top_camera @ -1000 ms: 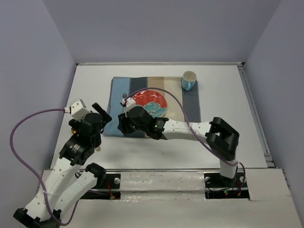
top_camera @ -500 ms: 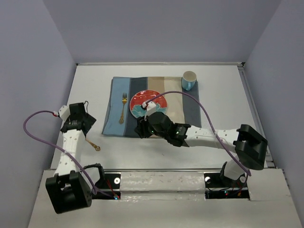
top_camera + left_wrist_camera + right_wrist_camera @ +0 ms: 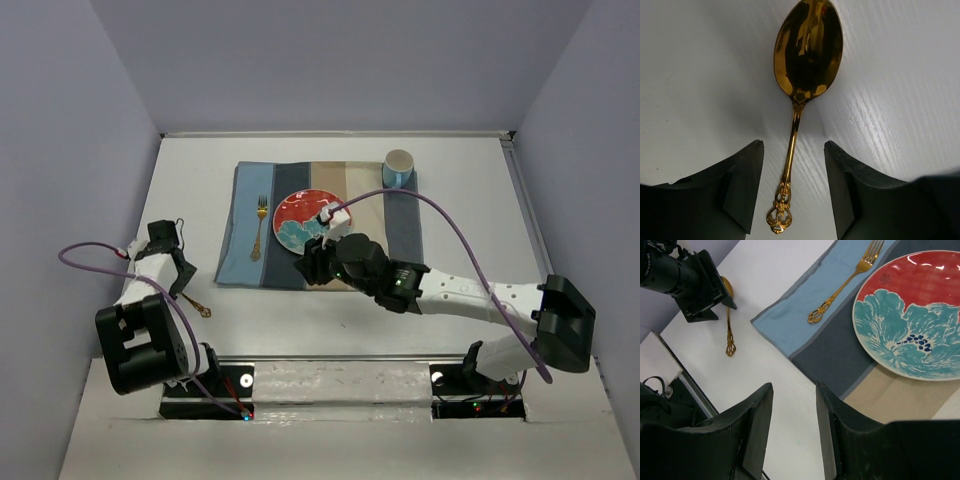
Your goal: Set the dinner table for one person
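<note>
Table: white top under both arms, setting partly laid. Mat mid-table carries plate, fork left of it, cup at the far right corner.

Change: right gripper has drawn back off the fork, which now lies bare on the mat. Left gripper has come down over the spoon, which lies on the table off the mat's left side.

Left fingers narrowing but apart, straddling the handle (no contact visible), nothing held. Right fingers part-open, empty.

Judgement: fork placed, spoon pickup in hand.
</note>
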You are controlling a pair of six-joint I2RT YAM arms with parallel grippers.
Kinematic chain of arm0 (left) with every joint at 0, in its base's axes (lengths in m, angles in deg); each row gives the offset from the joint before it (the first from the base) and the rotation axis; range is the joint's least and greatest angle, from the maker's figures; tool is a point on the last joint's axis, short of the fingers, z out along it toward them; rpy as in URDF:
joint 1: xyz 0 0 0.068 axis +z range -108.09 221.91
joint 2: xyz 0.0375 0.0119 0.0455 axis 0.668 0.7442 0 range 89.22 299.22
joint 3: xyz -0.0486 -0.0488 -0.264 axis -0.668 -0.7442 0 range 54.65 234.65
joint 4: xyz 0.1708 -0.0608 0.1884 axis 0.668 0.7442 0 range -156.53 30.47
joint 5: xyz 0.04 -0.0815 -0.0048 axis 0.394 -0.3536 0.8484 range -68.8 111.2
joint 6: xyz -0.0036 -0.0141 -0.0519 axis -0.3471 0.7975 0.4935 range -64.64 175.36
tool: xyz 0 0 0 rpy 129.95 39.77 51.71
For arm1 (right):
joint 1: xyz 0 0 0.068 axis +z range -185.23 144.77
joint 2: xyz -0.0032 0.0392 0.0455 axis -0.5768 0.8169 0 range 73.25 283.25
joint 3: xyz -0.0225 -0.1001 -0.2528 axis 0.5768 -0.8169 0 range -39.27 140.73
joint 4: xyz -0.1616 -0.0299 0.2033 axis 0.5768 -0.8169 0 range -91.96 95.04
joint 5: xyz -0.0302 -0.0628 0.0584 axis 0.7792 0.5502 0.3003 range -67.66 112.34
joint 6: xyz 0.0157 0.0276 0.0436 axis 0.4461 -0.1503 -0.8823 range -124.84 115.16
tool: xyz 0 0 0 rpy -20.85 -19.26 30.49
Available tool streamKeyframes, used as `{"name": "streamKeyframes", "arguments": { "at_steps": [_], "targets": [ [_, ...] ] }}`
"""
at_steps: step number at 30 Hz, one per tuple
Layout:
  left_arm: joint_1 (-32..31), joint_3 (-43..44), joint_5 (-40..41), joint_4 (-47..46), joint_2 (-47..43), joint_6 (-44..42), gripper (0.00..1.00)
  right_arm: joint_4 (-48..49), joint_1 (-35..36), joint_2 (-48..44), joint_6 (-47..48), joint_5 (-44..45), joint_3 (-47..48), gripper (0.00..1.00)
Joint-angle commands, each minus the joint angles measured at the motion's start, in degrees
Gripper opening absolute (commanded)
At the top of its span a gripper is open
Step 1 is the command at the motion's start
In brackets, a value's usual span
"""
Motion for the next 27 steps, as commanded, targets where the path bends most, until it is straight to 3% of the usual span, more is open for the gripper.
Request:
{"name": "streamKeyframes", "arguments": {
  "at_steps": [1,8,14,15,21,27],
  "targets": [
    [1.41,-1.11,2.72,-3.22,2.2,1.01,0.61,1.28,0.2,-2.57,1.76,2.55,-0.72,0.45],
    [3.78,-1.37,1.5,-5.86,7.21,0.4,0.49,2.07,0.2,-3.1,1.76,2.38,-1.78,0.45],
    [7.3,-1.89,0.0,-8.84,6.26,-0.66,0.39,2.33,-0.33,-6.78,1.67,3.78,-3.71,0.43],
    [7.39,-1.98,-0.44,-9.19,6.16,-0.92,0.3,2.59,-0.85,-7.22,1.67,4.22,-4.06,0.43],
    [7.57,-1.9,-3.16,-11.48,5.72,-2.85,0.0,2.68,-0.86,-9.69,1.76,4.84,-5.03,0.43],
    [7.57,-2.25,-5.63,-12.71,3.0,-4.44,0.0,2.51,-0.86,-12.14,1.67,5.36,-5.91,0.43]
  ]
}}
